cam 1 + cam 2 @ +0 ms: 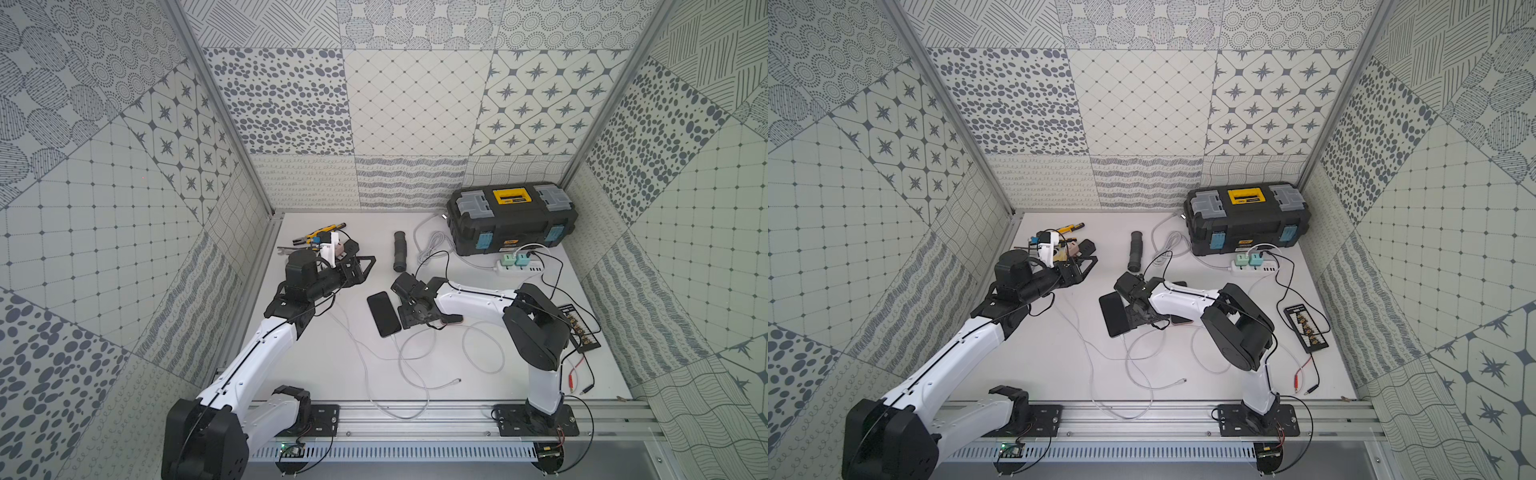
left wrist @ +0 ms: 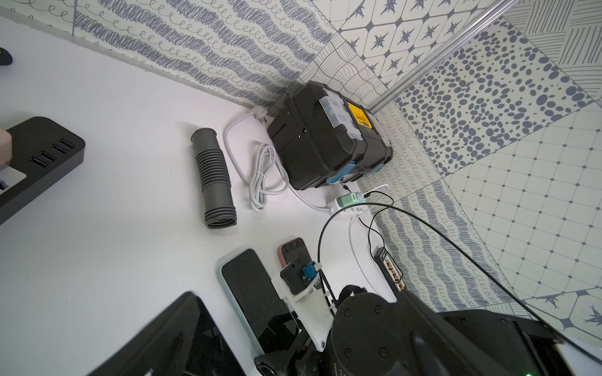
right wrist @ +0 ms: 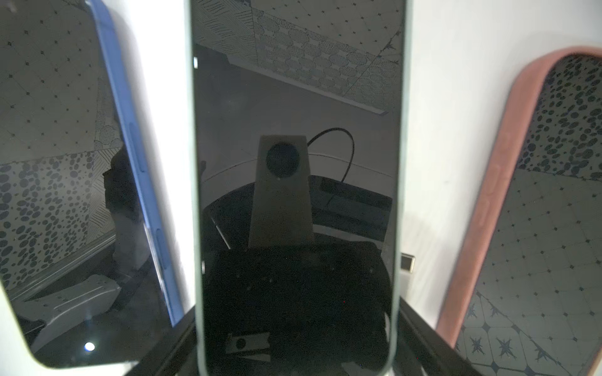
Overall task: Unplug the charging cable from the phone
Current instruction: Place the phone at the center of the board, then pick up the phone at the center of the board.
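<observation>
White desk (image 1: 307, 374) inside patterned tile walls (image 1: 415, 104): the phone (image 1: 384, 313) lies mid-desk, screen up, the white charging cable (image 1: 392, 337) plugged into its near end. Just right, the right end effector (image 1: 409, 322) straddles a pale-cased phone (image 3: 293, 195), jaws wide; whether they clamp it I cannot tell. The left end effector (image 1: 369, 268) hangs open, far-left. Risk: a sideways pull would drag the unbraced phone, and the looping cables (image 1: 455, 381) could snag.

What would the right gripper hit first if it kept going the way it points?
The pale-green-cased phone: it lies directly ahead of the right gripper, between its fingers. Whether they touch it is unclear.
</observation>
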Tool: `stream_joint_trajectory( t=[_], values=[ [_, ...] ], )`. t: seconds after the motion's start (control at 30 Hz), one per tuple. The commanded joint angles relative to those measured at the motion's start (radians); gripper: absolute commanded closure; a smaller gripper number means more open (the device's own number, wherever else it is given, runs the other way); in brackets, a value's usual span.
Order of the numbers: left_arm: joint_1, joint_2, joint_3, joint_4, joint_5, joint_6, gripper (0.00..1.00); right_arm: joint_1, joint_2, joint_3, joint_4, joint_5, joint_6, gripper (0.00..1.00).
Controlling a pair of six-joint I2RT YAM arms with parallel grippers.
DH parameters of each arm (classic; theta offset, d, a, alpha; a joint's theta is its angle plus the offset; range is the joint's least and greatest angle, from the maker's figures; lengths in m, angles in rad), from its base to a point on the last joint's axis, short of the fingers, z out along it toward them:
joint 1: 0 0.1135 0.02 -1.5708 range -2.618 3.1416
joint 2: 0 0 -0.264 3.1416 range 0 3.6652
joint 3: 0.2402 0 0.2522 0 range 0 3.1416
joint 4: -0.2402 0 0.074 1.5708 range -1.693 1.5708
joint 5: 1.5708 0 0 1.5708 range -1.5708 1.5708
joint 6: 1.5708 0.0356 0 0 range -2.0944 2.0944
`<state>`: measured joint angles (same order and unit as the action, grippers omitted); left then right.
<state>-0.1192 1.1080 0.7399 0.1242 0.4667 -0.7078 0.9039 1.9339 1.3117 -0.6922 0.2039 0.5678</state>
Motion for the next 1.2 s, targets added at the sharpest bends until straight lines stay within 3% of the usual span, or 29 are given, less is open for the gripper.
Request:
stream_joint_trajectory(
  t=[0.0,0.37,0.7,1.17],
  values=[
    [0.005,0.0,-0.004,0.017,-0.003,0.013,0.02,0.008,-0.034,0.035,0.018,0.038,-0.008,0.3],
    [0.013,-0.008,-0.009,0.011,-0.014,0.007,0.02,0.034,-0.052,0.062,0.017,0.027,-0.013,0.15],
    [0.025,-0.039,-0.03,0.002,-0.073,-0.005,0.02,0.11,-0.029,0.119,0.027,0.031,-0.048,0.11],
    [0.041,-0.082,-0.054,-0.044,-0.171,-0.01,0.02,0.174,0.054,0.149,0.109,0.057,0.005,0.09]
  ],
)
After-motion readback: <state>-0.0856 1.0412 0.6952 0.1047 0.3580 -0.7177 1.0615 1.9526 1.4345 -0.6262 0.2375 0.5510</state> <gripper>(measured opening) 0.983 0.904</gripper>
